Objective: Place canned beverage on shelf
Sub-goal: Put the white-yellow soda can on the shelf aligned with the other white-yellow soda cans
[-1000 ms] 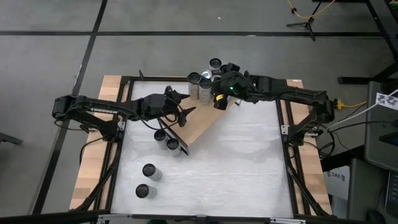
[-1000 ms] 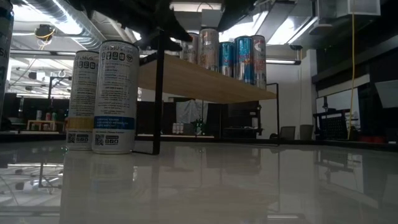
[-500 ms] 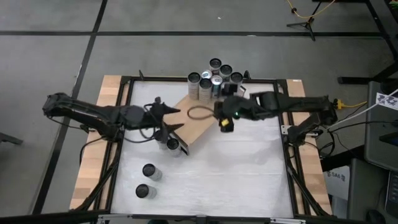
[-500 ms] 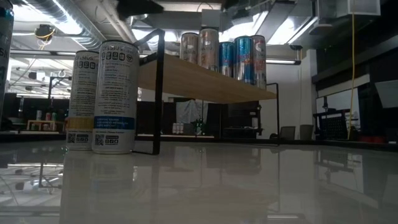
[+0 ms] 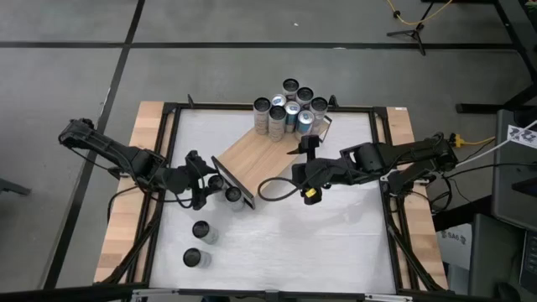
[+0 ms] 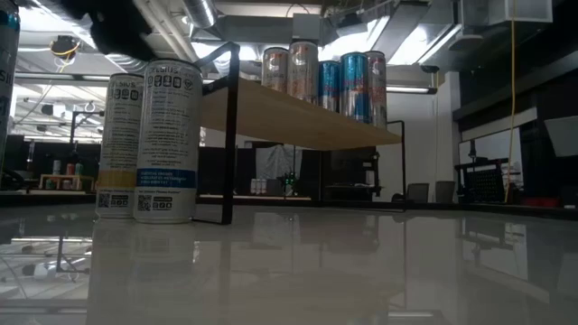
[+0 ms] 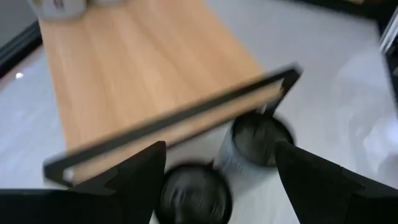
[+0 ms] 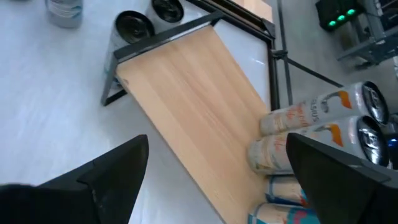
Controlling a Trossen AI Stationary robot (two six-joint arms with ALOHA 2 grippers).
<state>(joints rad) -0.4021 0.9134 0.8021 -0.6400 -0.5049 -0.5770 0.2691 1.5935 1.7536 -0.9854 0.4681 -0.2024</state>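
Both arms are pulling back from the shelf (image 5: 262,151). The left gripper (image 5: 204,186), which half a second ago was reaching over the shelf's near black frame end, is now sitting off the board over the white tabletop (image 5: 319,235), with that frame end just ahead of its fingertips. Its fingers are spread wide and holding nothing; in the left wrist view they are framing two dark-topped cans (image 7: 256,142) standing on the tabletop just beyond them, right against the frame end.

The right gripper (image 5: 304,178) is also withdrawing: earlier it was over the board's far part, close to the cans there, and now it is hanging beside the shelf's long edge above bare tabletop. Its fingers are parted as well, empty, as the right wrist view shows, with the board lying between and beyond them.

The cluster of cans (image 5: 289,107) is standing on the far end of the shelf, well ahead of the right gripper and unchanged from the earlier frames; the low view shows them upright in a tight row on the raised board. Two more cans (image 5: 200,243) are standing on the tabletop below the left gripper in the high view, where they were before.
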